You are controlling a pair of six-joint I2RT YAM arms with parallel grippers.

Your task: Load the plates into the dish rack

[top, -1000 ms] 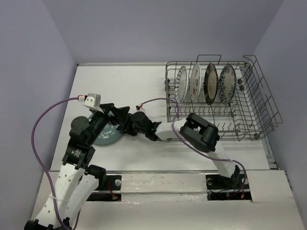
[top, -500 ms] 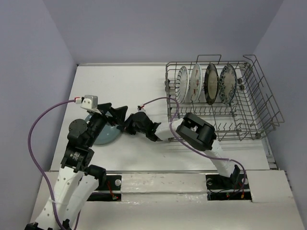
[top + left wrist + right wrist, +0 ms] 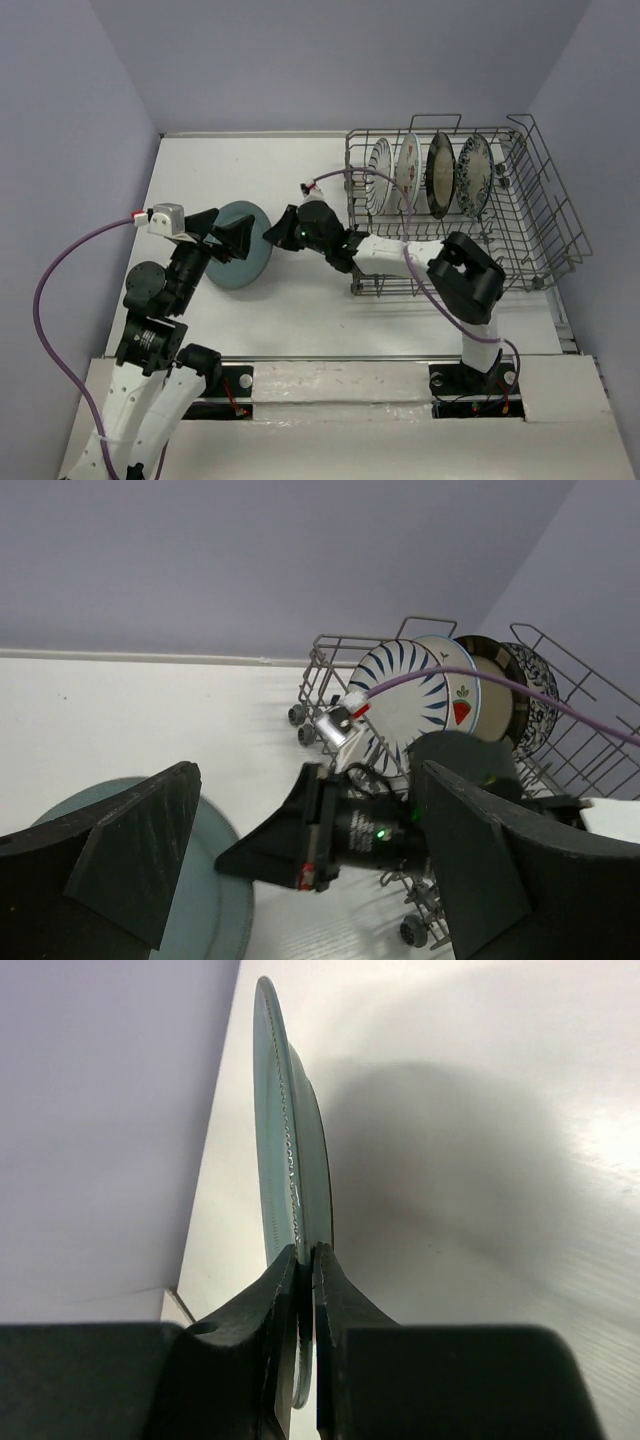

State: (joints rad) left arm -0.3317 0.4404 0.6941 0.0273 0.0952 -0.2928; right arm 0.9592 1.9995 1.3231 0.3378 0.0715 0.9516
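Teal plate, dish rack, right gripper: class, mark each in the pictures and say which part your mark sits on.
teal plate [image 3: 290,1160], right wrist view, its edge-on rim.
dish rack [image 3: 545,210], top external view, its right wire wall.
right gripper [image 3: 304,1260], right wrist view, between the fingertips clamping the plate.

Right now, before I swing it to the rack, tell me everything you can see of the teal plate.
The teal plate is plain, round and glossy, ceramic-looking, unpatterned. It stands tipped nearly on edge over the table, left of the dish rack, not in it. The right hand is shut on its rim, a finger on each face. The left hand is open close beside it; whether that touches, or the lower edge rests on the table, I cannot tell.
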